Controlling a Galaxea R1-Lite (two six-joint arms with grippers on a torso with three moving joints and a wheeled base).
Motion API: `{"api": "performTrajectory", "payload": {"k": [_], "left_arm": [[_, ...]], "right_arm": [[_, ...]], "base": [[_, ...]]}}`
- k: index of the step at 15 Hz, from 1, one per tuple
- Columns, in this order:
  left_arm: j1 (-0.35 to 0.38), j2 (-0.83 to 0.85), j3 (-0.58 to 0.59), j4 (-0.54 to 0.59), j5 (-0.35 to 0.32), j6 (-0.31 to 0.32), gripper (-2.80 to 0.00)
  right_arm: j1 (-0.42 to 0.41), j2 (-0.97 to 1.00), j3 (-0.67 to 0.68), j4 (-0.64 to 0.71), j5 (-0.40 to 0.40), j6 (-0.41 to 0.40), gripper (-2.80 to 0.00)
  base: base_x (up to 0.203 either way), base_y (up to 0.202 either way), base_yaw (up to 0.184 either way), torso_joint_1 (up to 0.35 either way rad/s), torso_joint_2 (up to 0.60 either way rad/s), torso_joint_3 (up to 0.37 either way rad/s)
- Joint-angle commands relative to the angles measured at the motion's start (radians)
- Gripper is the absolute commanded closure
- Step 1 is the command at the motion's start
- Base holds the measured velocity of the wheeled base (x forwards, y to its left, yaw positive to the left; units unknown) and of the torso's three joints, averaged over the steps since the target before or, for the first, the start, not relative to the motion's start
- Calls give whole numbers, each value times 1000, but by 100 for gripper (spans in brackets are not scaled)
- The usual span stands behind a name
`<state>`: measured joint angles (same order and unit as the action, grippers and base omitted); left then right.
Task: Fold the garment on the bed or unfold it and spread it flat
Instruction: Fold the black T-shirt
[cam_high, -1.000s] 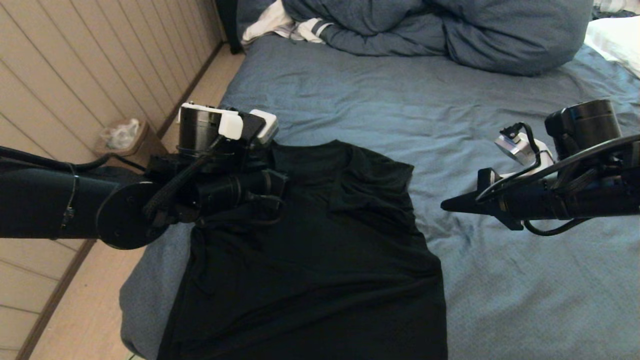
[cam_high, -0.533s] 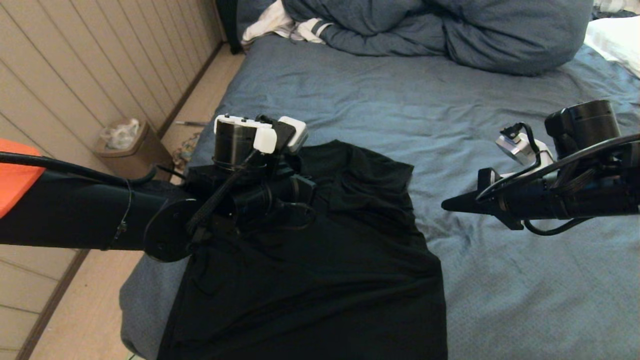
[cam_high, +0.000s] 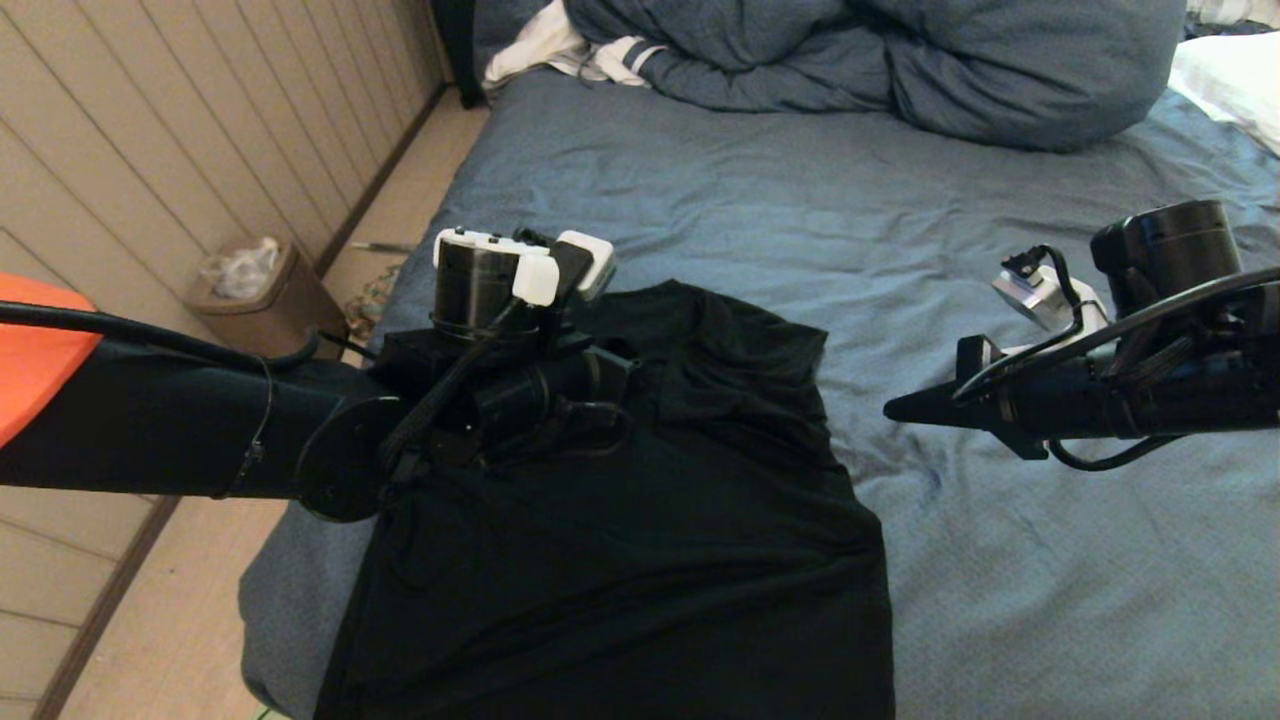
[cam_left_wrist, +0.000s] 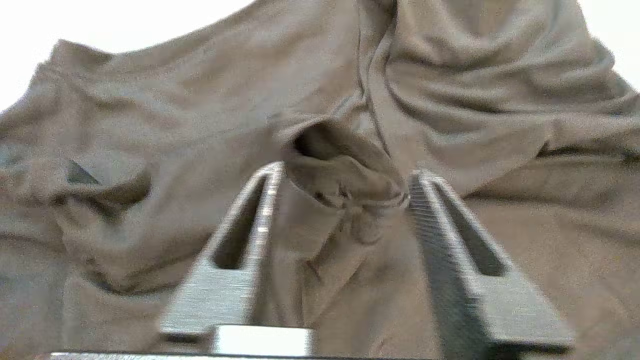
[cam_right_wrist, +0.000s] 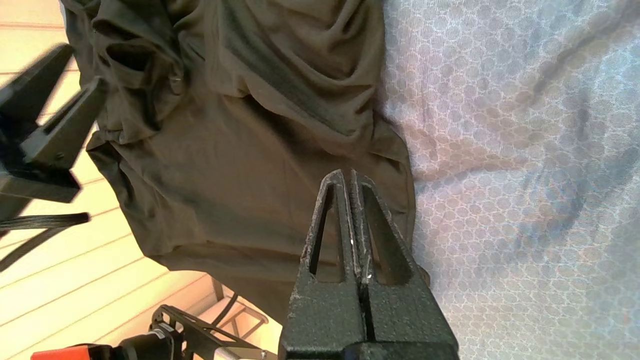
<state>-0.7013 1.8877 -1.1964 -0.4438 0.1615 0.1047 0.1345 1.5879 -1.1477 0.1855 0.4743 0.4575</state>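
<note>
A: Where is the plain black short-sleeved cotton T-shirt (cam_high: 640, 540)?

B: It lies on the wide bed with the wrinkled slate-blue sheet (cam_high: 1050, 600), near the bed's left edge, with the plain side up. The lower body is fairly flat; the top part is rumpled, and one side is folded over onto the chest.

A: And the left tool (cam_left_wrist: 345, 185)?

B: It sits over the shirt's upper left part, by the shoulder. Its two grey ribbed fingers (cam_left_wrist: 425, 215) stand apart, released. In the left wrist view a puckered bunch of fabric rises between them, touching the inner face of one finger near the tip, but nothing is clamped. From the head view the fingers themselves are hidden under the arm's black wrist housing (cam_high: 500, 390).

A: The right tool (cam_high: 905, 408)?

B: Clenched on nothing, fingers pressed together to a point. It hangs above bare sheet just beside the shirt's right edge, aimed toward the shirt, and is well apart from the left tool.

A: What lies beyond them?

B: Past both tools, at the head of the bed, is a bulky heaped blue duvet (cam_high: 900, 60) with some white striped clothing (cam_high: 560, 45) beside it. Beyond the left arm, off the bed, a small brown waste bin with a clear liner (cam_high: 250, 290) stands on the pale wood floor (cam_high: 180, 620) against a panelled wall (cam_high: 150, 130).
</note>
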Motion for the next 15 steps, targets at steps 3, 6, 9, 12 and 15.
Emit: {"api": "performTrajectory", "payload": {"k": [3, 6, 9, 12, 15], "left_arm": [[10, -102, 4, -2, 16, -36, -280], [112, -152, 69, -3, 28, -64, -280], [146, -135, 118, -4, 25, -68, -280], [167, -58, 94, -23, 25, -83, -280], [217, 53, 38, -85, 29, -84, -280]], "right_arm": [[1, 1, 3, -6, 3, 3, 0], [1, 0, 3, -6, 3, 3, 0], [2, 0, 3, -6, 3, 3, 0], [1, 0, 3, -6, 3, 3, 0], [-1, 0, 3, -6, 3, 3, 0]], "base": [[0, 0, 0, 0, 0, 0], [0, 0, 0, 0, 0, 0], [0, 0, 0, 0, 0, 0], [0, 0, 0, 0, 0, 0], [0, 0, 0, 0, 0, 0]]}}
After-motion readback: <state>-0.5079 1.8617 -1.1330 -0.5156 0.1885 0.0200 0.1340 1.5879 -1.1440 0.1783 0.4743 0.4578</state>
